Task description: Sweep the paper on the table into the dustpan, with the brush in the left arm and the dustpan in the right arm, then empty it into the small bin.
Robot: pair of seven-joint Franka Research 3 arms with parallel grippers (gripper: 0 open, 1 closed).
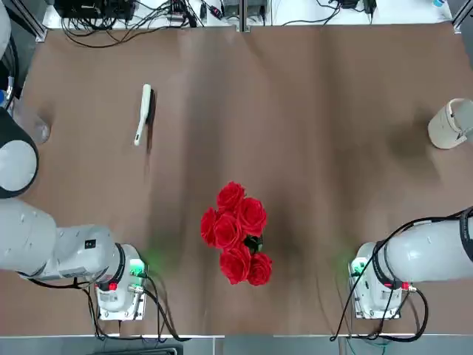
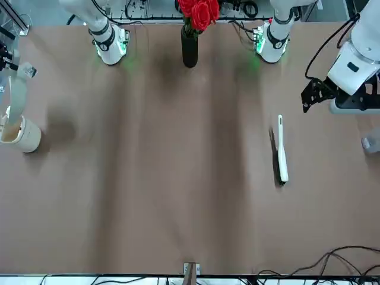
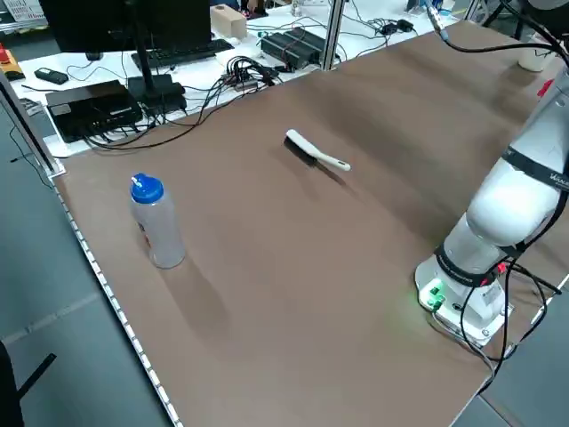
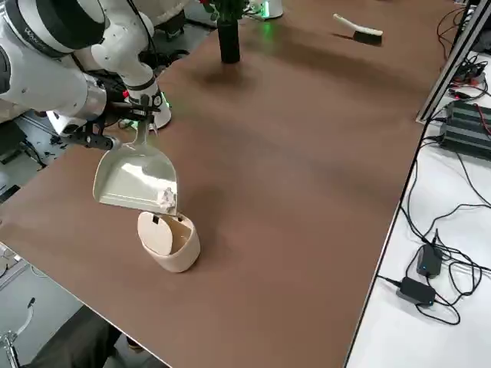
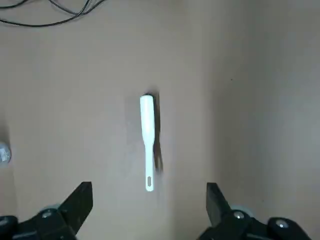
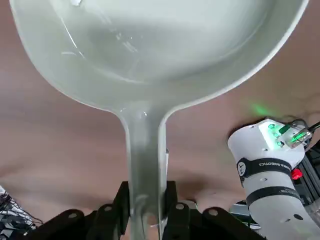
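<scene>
Two end effectors are in view, and only one carries anything. The right end effector (image 6: 145, 210) is clamped on the handle of the dustpan (image 4: 136, 178), its fingers (image 6: 121, 200) pressed against both sides of the narrow stem. It holds the pan in the air near the worktop's right edge, scoop tipped downward with its lip just over the small bin (image 4: 169, 244). The paper (image 4: 166, 199) sits as a white wad at the low corner of the scoop, right above the bin's mouth. The bin stands on the worktop (image 4: 307, 153) close to the near left edge in the right side view; in the top view it shows at the far right edge (image 1: 451, 123). Behind the pan, the right arm (image 4: 61, 77) bends back toward its base.

The left end effector (image 5: 149, 210) hangs spread wide and empty above the worktop, with the brush (image 5: 147, 140) lying flat well below and between its fingers (image 5: 80, 200). In the top view the brush (image 1: 143, 113) rests on the left half of the worktop, dark bristles along one side, well apart from the pan and bin. The left arm (image 1: 44, 248) reaches out over the left edge.

A vase of red roses (image 1: 236, 233) stands between the two arm bases. A clear bottle with a blue cap (image 3: 156, 222) stands near the left edge.
</scene>
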